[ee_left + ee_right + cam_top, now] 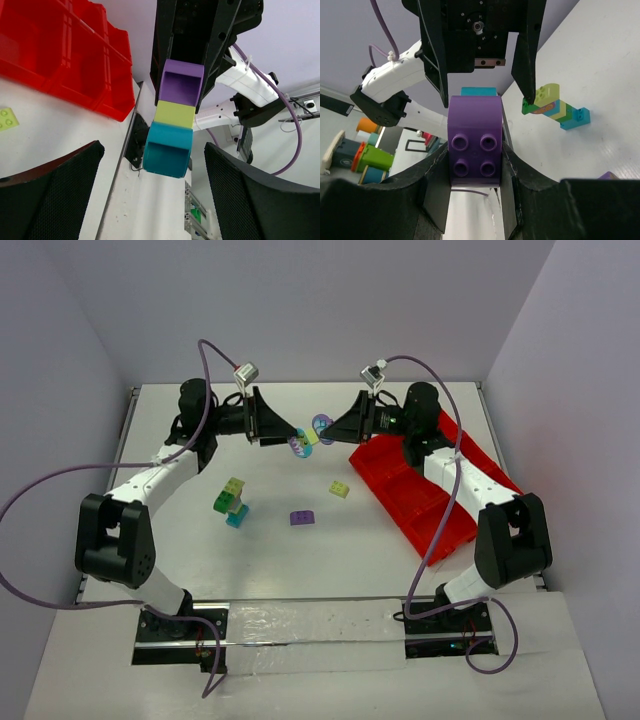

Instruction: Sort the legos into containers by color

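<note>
Lego stack [175,115], purple-yellow-teal, clenched in right pincer [475,165]; left pincer [152,150] spread around it, apparently not touching

White table [200,560] with pale lilac walls [300,300] around it and a shiny strip [310,625] taped along the near edge. Past the table there's a blurry bunch of orange, green and teal tubs [370,160], can't tell what exactly.

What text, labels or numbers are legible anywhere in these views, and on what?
None legible.
On the purple studded plastic brick: any stud marking is too small to read.
On the bright red plastic divided tray: plain, no text visible.
On the colourful cylindrical pots beyond the table: possible labels, too blurred to read.
</note>
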You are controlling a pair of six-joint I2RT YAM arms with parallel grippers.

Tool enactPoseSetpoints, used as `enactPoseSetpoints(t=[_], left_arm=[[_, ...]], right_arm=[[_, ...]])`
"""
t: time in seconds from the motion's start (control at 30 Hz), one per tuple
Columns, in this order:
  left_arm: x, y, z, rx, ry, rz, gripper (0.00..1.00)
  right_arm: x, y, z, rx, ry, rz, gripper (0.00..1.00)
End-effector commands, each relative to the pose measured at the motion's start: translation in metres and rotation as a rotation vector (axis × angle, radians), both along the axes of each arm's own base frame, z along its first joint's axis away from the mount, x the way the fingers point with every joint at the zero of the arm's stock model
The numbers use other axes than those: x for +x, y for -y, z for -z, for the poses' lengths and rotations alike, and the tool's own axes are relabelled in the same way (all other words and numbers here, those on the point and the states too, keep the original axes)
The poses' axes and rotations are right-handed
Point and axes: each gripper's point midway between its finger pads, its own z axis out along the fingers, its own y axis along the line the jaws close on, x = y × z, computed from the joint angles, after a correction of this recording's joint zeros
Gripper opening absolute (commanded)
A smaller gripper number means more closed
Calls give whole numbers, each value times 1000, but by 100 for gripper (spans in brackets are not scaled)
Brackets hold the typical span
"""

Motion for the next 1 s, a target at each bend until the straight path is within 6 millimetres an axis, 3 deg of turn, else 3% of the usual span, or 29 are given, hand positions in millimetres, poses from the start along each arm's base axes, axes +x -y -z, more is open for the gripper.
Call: enactPoseSetpoints(t=[0.0, 0.4, 0.63, 0.97], left_arm=[[-10, 12, -25, -35, 89, 66, 89], [-24, 31, -26, -57, 82, 116, 73], [-23, 33, -25, -62, 80, 104, 60], [-24, 37, -23, -60, 70, 125, 62]], right_arm=[[-4, -2, -19, 5, 88, -32, 0], [-3, -3, -15, -13, 83, -35, 0], [-2, -4, -14, -17, 77, -37, 0], [-3, -7, -15, -22, 80, -42, 0]])
